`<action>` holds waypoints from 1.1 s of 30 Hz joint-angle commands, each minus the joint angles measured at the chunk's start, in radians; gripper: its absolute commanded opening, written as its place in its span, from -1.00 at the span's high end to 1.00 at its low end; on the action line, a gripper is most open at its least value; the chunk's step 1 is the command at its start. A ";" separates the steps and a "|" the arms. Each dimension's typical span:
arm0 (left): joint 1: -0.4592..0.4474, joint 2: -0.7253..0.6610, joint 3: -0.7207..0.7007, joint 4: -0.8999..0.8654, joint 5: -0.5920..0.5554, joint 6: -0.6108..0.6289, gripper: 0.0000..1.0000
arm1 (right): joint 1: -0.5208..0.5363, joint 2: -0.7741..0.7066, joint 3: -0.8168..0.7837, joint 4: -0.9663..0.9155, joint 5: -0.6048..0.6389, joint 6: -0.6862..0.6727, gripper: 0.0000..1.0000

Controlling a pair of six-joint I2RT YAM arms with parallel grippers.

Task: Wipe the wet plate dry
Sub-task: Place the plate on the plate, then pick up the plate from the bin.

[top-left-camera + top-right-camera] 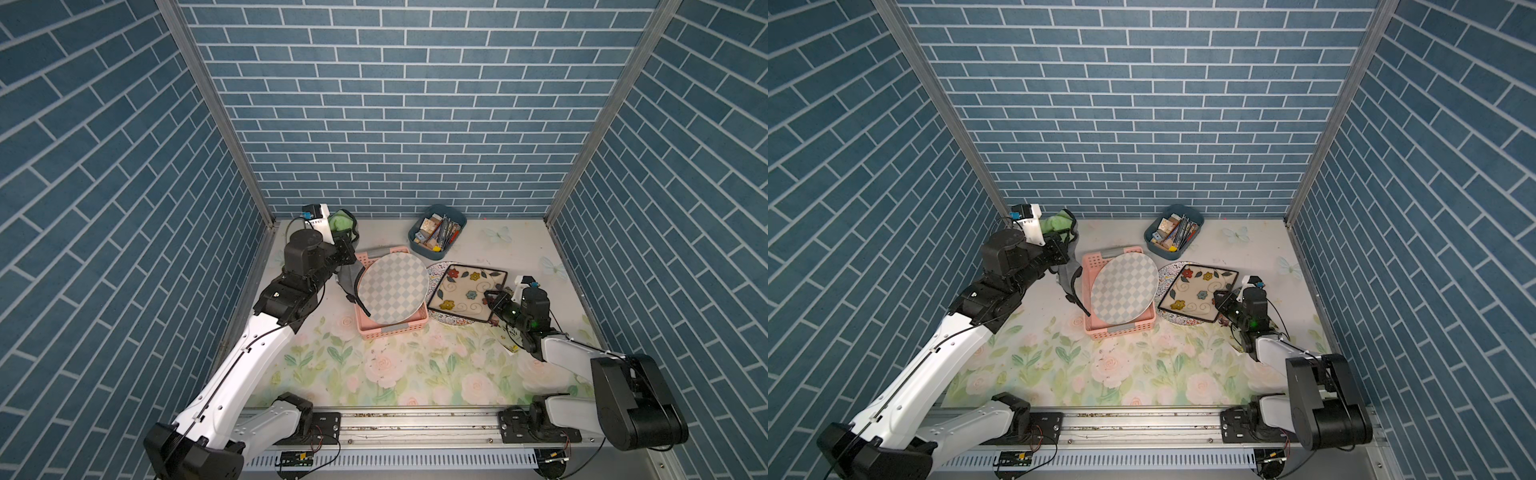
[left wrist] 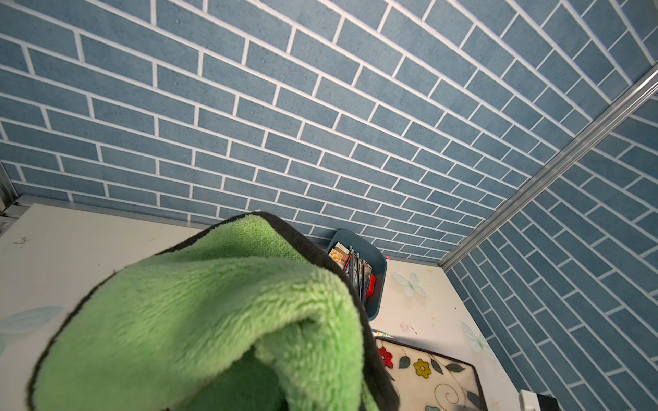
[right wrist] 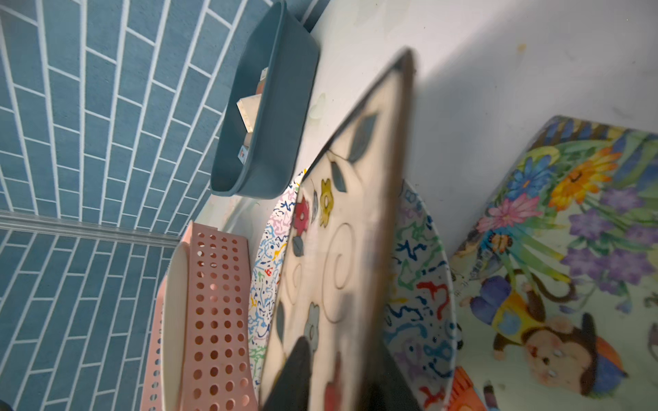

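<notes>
Cloth (image 2: 213, 320) hangs bunched in the left hand (image 1: 344, 248), pressed together on it and held high, likely ready to wipe. Flowered plate (image 1: 465, 291), atop a round plate (image 1: 435, 270), has its corner between the right hand's (image 1: 491, 300) fingers, probably for steadying; pinching or spread, one cannot tell

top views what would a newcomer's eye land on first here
The blue-and-white checkered plate leaning up in the pink basket mid-table grabs the eye first. Next comes the fluffy green cloth that the left arm holds up in the back left corner. Right of the basket, a square flowered plate lies on a round scribbled plate, with the right arm's fingers at its near right corner.
</notes>
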 commanded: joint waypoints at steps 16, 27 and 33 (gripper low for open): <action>0.003 0.019 -0.007 0.039 0.025 0.000 1.00 | 0.049 -0.209 0.364 -0.456 0.137 -0.225 -0.73; 0.002 0.033 -0.028 0.052 0.097 -0.035 1.00 | 0.352 0.215 0.579 -0.302 -0.079 -0.183 -0.62; 0.002 0.038 -0.021 0.037 0.112 -0.039 1.00 | 0.403 0.401 0.677 -0.300 -0.070 -0.210 -0.30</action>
